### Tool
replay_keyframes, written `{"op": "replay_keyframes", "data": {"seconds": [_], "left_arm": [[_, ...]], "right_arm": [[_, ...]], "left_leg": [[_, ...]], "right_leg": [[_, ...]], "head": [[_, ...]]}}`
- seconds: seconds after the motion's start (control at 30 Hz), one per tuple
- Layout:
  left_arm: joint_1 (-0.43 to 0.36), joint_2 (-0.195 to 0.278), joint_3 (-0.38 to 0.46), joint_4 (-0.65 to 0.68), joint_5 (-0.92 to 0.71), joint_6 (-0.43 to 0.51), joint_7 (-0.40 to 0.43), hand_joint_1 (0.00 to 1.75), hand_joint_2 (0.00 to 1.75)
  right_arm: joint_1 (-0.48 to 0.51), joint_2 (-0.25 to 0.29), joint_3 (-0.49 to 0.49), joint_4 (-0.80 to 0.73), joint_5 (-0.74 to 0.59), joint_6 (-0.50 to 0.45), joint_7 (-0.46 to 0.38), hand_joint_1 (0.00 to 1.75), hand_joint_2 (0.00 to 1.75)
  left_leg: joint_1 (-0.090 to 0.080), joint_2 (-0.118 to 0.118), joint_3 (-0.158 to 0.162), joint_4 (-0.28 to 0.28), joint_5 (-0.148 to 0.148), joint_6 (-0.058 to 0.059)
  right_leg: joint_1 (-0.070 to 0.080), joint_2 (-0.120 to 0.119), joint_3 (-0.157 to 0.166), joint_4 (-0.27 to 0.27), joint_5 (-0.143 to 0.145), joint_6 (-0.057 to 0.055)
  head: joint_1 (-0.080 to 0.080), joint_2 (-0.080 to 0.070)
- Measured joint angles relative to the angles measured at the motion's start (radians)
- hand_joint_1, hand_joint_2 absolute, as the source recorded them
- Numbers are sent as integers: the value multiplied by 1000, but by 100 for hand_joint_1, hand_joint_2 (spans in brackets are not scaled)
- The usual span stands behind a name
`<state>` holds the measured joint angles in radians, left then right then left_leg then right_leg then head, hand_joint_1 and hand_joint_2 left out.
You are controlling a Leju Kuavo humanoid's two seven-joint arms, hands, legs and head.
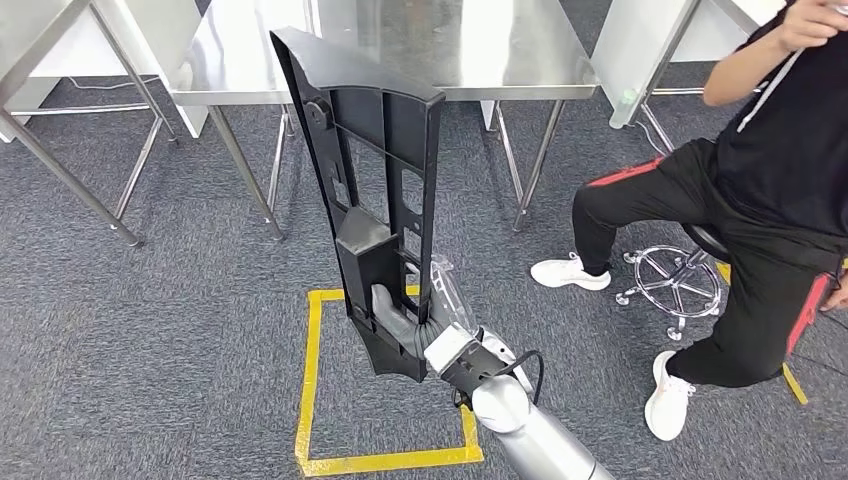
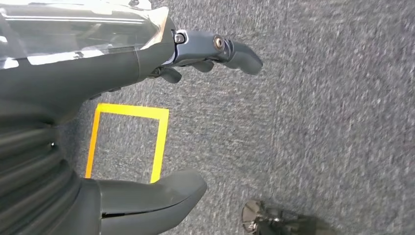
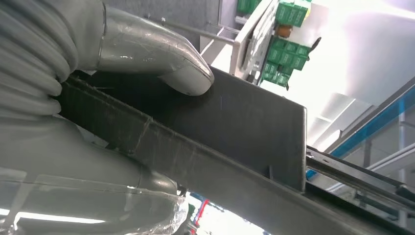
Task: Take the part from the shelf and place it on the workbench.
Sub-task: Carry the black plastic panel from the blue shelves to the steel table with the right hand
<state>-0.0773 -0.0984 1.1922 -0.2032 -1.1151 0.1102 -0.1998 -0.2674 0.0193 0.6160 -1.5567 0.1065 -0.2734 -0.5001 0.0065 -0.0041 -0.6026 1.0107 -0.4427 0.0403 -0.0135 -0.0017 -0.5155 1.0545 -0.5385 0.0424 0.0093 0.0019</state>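
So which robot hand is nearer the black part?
Right. The right robot hand grips the black part at its lower end. The left robot hand hangs over the carpet, holding nothing.

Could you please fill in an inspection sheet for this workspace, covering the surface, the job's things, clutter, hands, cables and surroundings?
Surface: steel workbench ahead, its top bare where visible.
Job's things: long black plastic part held up, tilted, its upper end overlapping the bench edge in the head view; not yet set down.
Clutter: nothing seen on the bench.
Hands: right hand grips the part's lower end, thumb pressed on it; left hand holds nothing, fingers apart, over the carpet.
Cables: black cable looped at the right wrist.
Surroundings: grey carpet with a yellow tape square; a person seated on a stool to the right.
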Motion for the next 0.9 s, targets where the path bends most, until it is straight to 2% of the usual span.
{"op": "replay_keyframes", "data": {"seconds": [0.07,0.13,0.17,0.2,0.23,0.27,0.3,0.33,0.37,0.4,0.47,0.53,0.6,0.63,0.67,0.7,0.73,0.77,0.8,0.83,0.87,0.9], "left_arm": [[-1,-1,0,0,0,1,-1,0,175],[-1,-1,0,0,0,0,-1,0,175],[-1,-2,0,0,0,0,-1,0,175],[-1,-3,0,0,0,0,-1,0,175],[-1,-4,0,0,0,0,-1,0,175],[-1,-5,0,0,0,0,-1,0,175],[-1,-5,0,0,0,1,-1,0,175],[-1,-6,0,0,0,2,-1,0,175],[-1,-7,0,0,0,3,-1,0,175],[-1,-7,0,0,0,5,0,0,175],[-1,-8,0,-1,0,8,0,0,175],[-2,-9,0,-1,0,11,0,0,175],[-1,-11,0,-1,1,13,0,0,175],[-1,-11,0,-1,2,13,0,0,175],[0,-11,0,-1,4,14,0,0,175],[0,-10,0,-1,5,14,0,0,175],[0,-10,0,-2,6,15,0,0,175],[0,-10,1,-2,7,15,0,0,175],[0,-10,1,-1,8,15,0,0,175],[0,-11,1,-1,9,15,0,0,175],[-1,-11,1,-1,10,14,0,0,175],[-1,-12,1,-1,11,14,0,0,175]], "right_arm": [[-1,-1,-2,0,0,0,0,175,175],[2,-3,-5,0,0,0,0,175,175],[4,-5,-6,0,0,0,0,175,175],[6,-6,-7,0,0,-1,0,175,175],[6,-6,-8,0,0,-1,0,175,175],[6,-6,-9,0,0,-1,0,175,175],[6,-6,-10,0,-1,-1,0,175,175],[6,-6,-11,0,-1,-2,0,175,175],[6,-6,-11,0,-1,-3,0,175,175],[6,-6,-12,0,-1,-4,0,175,175],[8,-4,-15,-2,0,-8,1,175,175],[5,0,-16,-3,1,-11,1,175,175],[3,2,-17,-3,1,-12,1,175,175],[4,2,-17,-3,1,-12,1,175,175],[6,2,-18,-3,1,-12,1,175,175],[6,2,-18,-3,1,-13,1,175,175],[6,2,-20,-3,1,-13,1,175,175],[6,2,-22,-3,1,-14,1,175,175],[4,3,-24,-3,1,-14,1,175,175],[1,3,-26,-3,1,-15,1,175,175],[-1,4,-27,-3,1,-15,2,175,175],[-3,4,-28,-3,1,-16,2,175,175]], "left_leg": [[0,-2,12,-4,-7,11],[-2,-4,22,-4,-18,15],[-3,-7,29,-4,-25,15],[-4,-9,39,-4,-32,14],[-4,-11,51,-4,-40,12],[-4,-13,60,-4,-49,9],[-5,-15,70,-4,-58,5],[-7,-16,76,-4,-66,0],[-8,-17,81,-2,-71,-6],[-10,-17,86,1,-74,-11],[-9,-14,79,23,-74,-18],[-4,-11,32,108,-85,-29],[3,-7,-50,229,-129,-43],[7,-5,-87,270,-153,-49],[11,-4,-111,283,-162,-54],[14,-2,-118,264,-149,-58],[17,-1,-108,214,-112,-60],[20,1,-86,144,-59,-62],[21,3,-66,83,-23,-62],[20,5,-51,38,0,-58],[17,4,-42,16,9,-50],[14,4,-40,12,2,-40]], "right_leg": [[-1,1,-73,117,-33,-3],[0,1,-158,226,-68,-4],[0,1,-181,236,-69,0],[0,1,-183,208,-51,7],[1,1,-168,149,-17,14],[1,1,-146,77,31,20],[3,0,-127,18,62,16],[6,-1,-112,-20,83,7],[8,-1,-106,-38,94,-6],[9,-1,-102,-39,90,-19],[0,1,-84,-48,97,-31],[-8,2,-61,-56,90,-41],[-9,2,-49,-58,79,-50],[-9,2,-43,-58,73,-51],[-10,3,-36,-58,66,-50],[-11,4,-27,-57,58,-48],[-13,5,-15,-57,50,-44],[-15,5,-6,-58,40,-39],[-15,5,4,-57,32,-32],[-13,5,10,-58,24,-26],[-11,5,11,-60,18,-18],[-8,6,17,-58,17,-10]], "head": [[0,0],[0,0],[0,0],[0,0],[0,0],[1,0],[1,0],[0,0],[0,0],[0,0],[-1,0],[-2,0],[-2,0],[-2,0],[-2,0],[-2,0],[-2,0],[-2,0],[-2,0],[-3,0],[-3,0],[-3,0]]}}
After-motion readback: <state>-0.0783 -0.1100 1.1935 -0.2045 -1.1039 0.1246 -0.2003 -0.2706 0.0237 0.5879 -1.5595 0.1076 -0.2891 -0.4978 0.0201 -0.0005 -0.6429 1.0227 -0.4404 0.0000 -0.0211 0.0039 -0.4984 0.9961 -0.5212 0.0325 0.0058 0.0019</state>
